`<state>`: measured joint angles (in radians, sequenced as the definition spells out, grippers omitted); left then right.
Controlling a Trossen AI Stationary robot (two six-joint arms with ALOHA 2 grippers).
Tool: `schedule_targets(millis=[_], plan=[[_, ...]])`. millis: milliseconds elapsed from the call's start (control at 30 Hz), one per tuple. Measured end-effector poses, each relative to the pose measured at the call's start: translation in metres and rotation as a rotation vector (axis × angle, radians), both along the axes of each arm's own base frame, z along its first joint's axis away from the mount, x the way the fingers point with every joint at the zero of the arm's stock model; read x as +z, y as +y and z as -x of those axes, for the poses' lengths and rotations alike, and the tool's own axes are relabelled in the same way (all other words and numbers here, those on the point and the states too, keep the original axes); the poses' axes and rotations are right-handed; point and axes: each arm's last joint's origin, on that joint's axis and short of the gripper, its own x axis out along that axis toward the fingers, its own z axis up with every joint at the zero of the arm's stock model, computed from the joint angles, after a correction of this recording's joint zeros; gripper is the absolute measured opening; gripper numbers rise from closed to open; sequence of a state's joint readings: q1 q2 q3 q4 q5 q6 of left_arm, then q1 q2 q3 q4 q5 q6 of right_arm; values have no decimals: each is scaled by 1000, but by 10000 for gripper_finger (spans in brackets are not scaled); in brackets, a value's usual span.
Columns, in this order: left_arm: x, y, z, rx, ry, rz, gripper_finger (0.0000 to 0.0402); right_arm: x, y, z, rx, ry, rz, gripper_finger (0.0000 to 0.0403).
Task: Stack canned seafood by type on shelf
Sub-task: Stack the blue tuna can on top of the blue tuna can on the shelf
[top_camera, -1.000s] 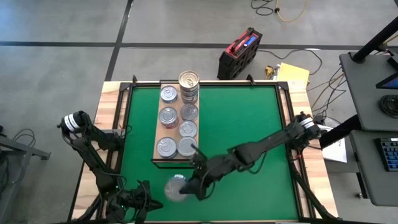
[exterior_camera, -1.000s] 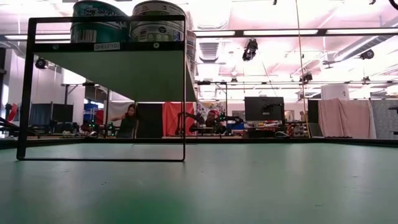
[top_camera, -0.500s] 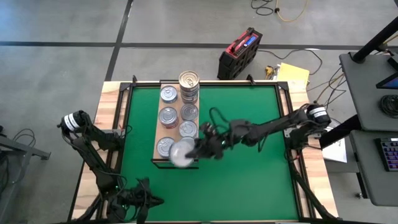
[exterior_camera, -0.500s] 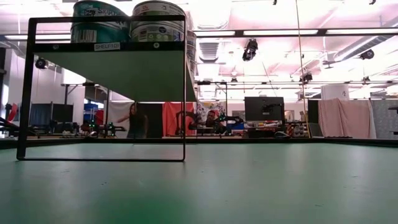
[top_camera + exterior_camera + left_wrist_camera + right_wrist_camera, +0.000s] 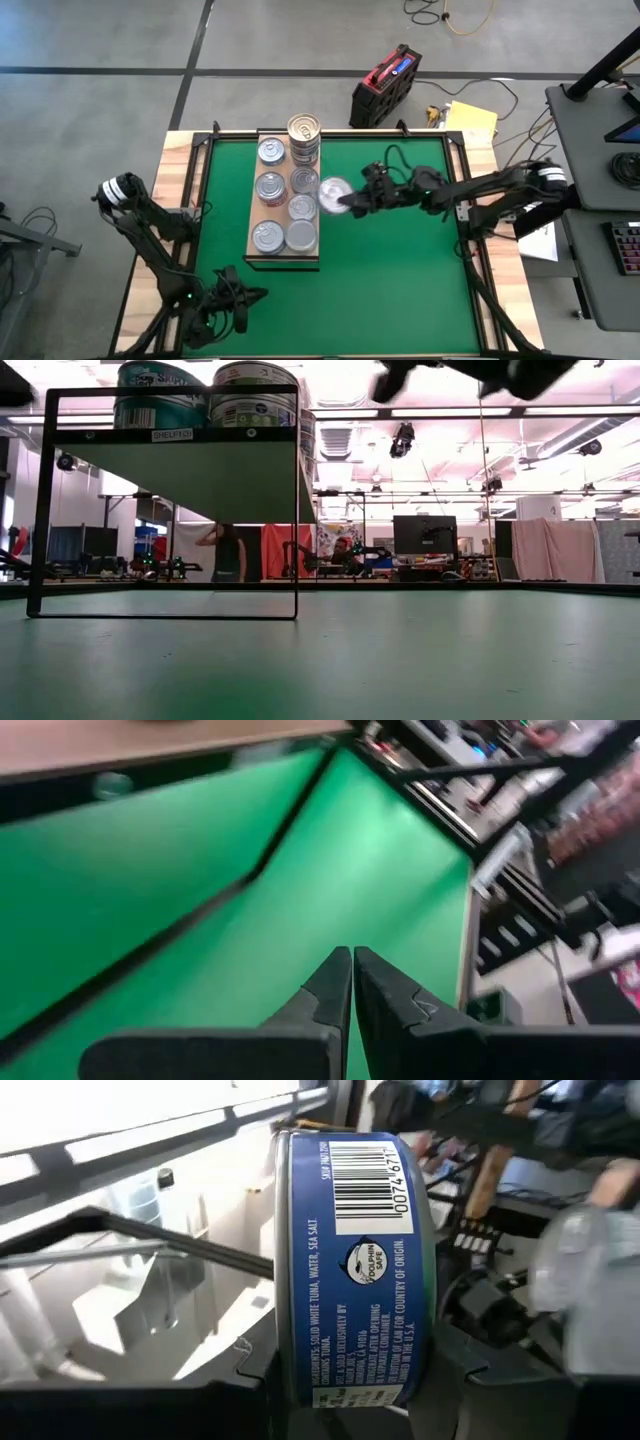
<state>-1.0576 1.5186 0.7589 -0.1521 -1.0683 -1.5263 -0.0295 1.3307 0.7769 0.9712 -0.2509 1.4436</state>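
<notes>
The shelf is a light wooden board on a black frame at the mat's left middle. Several silver-lidded tins of canned seafood rest on it, with a taller stack at its far end. My right gripper hangs just right of the shelf's middle, shut on a blue-labelled tin. That arm shows at the top of the low view. My left gripper stays low at the mat's near edge, shut and empty. My right gripper pinches the blue-labelled tin between its two fingers, one on each flat end; the label wall faces the wrist camera. The fingers come about level from the table's right side. The tin is lifted clear, its silver lid showing from above.
A black frame edges the green mat, with wooden borders outside it. The mat right of the shelf and in front of it is bare. Beyond the table stand a red case and desks; a person shows far off in the room.
My right gripper has carried the tin from the mat's near edge toward the far edge, past the shelf's near right corner, to just right of the shelf's middle. Its wrist has turned on the way. The tin has stayed in the hold, clear of the mat.
</notes>
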Motion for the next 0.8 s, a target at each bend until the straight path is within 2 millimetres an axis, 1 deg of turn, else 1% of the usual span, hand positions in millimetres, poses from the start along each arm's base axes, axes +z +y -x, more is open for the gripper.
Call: schedule_targets(millis=[100, 167, 267, 367, 467, 567, 667, 800], plan=[[-2, 8, -4, 72, 0, 40, 0, -5, -12, 23, -50, 57, -24, 130], [-3, 13, -7, 123, -9, 71, 0, -11, -18, 34, -91, 128, -42, 130], [-5, 20, -13, 196, -19, 133, 0, -21, -24, 46, -149, 257, -69, 130], [-3, 27, -20, 259, -39, 195, 0, -24, -29, 53, -191, 338, -67, 130], [2, 36, -27, 304, -45, 245, 0, -25, -35, 56, -229, 361, -55, 130], [13, 47, -31, 328, -56, 270, 0, -26, -41, 56, -243, 368, -52, 130], [22, 52, -31, 296, -21, 285, 0, -32, -48, 53, -228, 391, -45, 130], [34, 52, -24, 223, 16, 359, 0, -44, -59, 47, -194, 429, -38, 130]])
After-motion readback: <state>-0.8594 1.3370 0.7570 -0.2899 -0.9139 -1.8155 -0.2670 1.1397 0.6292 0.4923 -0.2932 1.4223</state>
